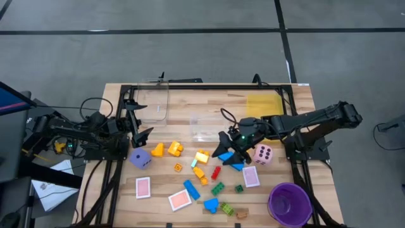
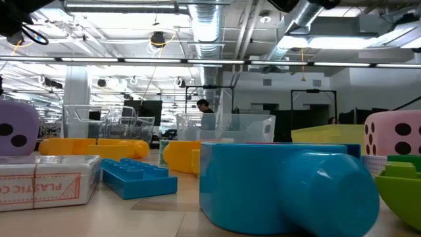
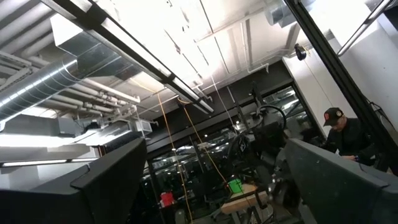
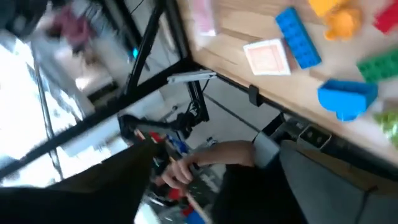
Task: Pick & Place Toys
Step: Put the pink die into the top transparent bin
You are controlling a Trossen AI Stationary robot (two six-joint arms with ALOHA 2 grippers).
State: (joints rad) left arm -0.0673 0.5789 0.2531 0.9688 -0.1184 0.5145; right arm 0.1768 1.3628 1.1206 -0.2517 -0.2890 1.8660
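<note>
The whole tabletop (image 1: 158, 126) is seen from straight overhead. A level, close view is taken from tabletop height; the blue brick (image 2: 283, 187) is shared with the overhead view.

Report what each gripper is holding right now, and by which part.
Nothing is held. The left gripper waits open at the table's left edge. The right gripper is over the bricks mid-table; its wrist view shows nothing between its fingers.

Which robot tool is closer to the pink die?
The right tool. It hangs just beside the pink die, toward the table's middle. The left tool waits far across, near the purple die.
</note>
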